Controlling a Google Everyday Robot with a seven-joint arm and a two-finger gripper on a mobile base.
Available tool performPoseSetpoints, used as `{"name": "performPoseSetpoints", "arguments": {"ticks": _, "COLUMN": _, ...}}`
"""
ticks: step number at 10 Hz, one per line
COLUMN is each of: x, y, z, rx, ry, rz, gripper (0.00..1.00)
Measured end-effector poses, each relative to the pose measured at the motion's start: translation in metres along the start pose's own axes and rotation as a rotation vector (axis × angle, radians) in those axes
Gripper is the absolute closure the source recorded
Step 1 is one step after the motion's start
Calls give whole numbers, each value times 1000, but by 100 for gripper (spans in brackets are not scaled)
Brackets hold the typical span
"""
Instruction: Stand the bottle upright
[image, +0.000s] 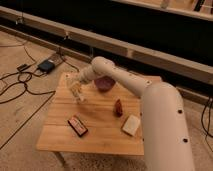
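Note:
The bottle (76, 93) is a small whitish plastic bottle at the left part of the wooden table (102, 137). It stands roughly upright, slightly tilted, with its base at or just above the table top. My gripper (75, 88) is at the end of the white arm that reaches in from the right. It is shut on the bottle from above and partly hides it. The purple bowl (105, 83) sits just to the right of the gripper.
A small dark reddish-brown bottle-like object (118, 107) stands mid-table. A flat red-and-black box (77, 125) lies near the front left. A pale block (131, 125) lies at the front right. Cables and a dark box (46, 65) lie on the floor at the left.

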Motion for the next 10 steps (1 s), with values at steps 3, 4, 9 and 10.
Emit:
{"name": "performPoseSetpoints", "arguments": {"ticks": 3, "x": 5, "y": 3, "z": 1, "rx": 23, "ry": -31, "rz": -18, "gripper": 100}}
{"name": "performPoseSetpoints", "arguments": {"ticks": 4, "x": 8, "y": 7, "z": 2, "rx": 28, "ry": -47, "rz": -14, "gripper": 100}}
{"name": "performPoseSetpoints", "arguments": {"ticks": 9, "x": 26, "y": 11, "z": 1, "rx": 62, "ry": -88, "rz": 28, "gripper": 100}}
{"name": "performPoseSetpoints", "arguments": {"ticks": 10, "x": 29, "y": 12, "z": 0, "rx": 67, "ry": -89, "rz": 33, "gripper": 100}}
